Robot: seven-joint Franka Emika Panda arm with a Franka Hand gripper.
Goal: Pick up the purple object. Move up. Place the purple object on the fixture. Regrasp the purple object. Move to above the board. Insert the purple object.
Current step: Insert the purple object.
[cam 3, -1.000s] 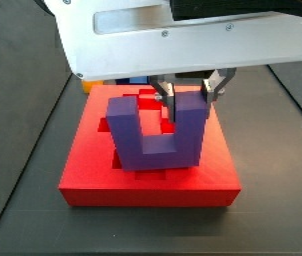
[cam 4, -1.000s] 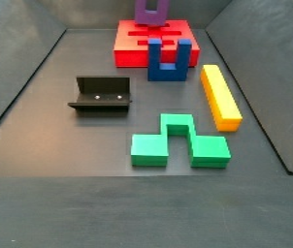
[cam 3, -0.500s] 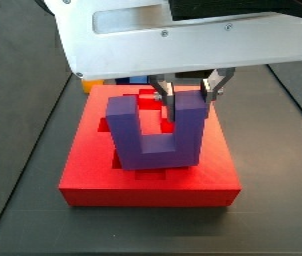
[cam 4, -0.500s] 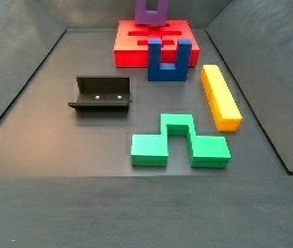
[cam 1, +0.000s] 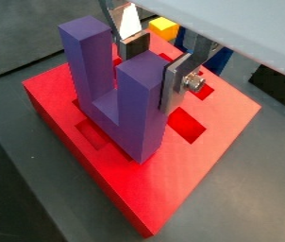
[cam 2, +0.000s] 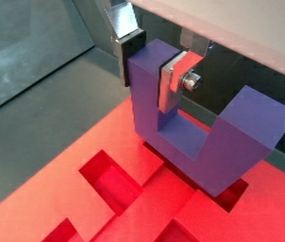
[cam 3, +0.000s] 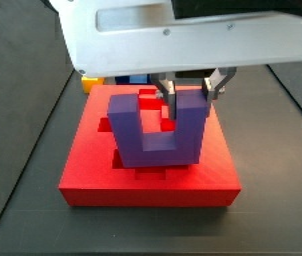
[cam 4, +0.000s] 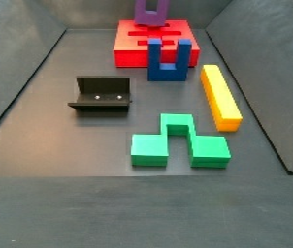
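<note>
On the dark floor, the green block [cam 4: 178,142] is lying nearest, with the fixture [cam 4: 101,95] behind it. Farther back, one prong of the purple object [cam 3: 157,128] is being pinched by the narrowly closed gripper [cam 3: 194,98], its base held over the board [cam 3: 150,180].

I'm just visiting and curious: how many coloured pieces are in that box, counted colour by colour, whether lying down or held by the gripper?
Purple: 1, the U-shaped block held by the gripper over the red slab
Red: 1, the slab
Blue: 1, the block
Yellow: 1, the bar
Green: 1, the block
Black: 1, the fixture
Total: 6
</note>
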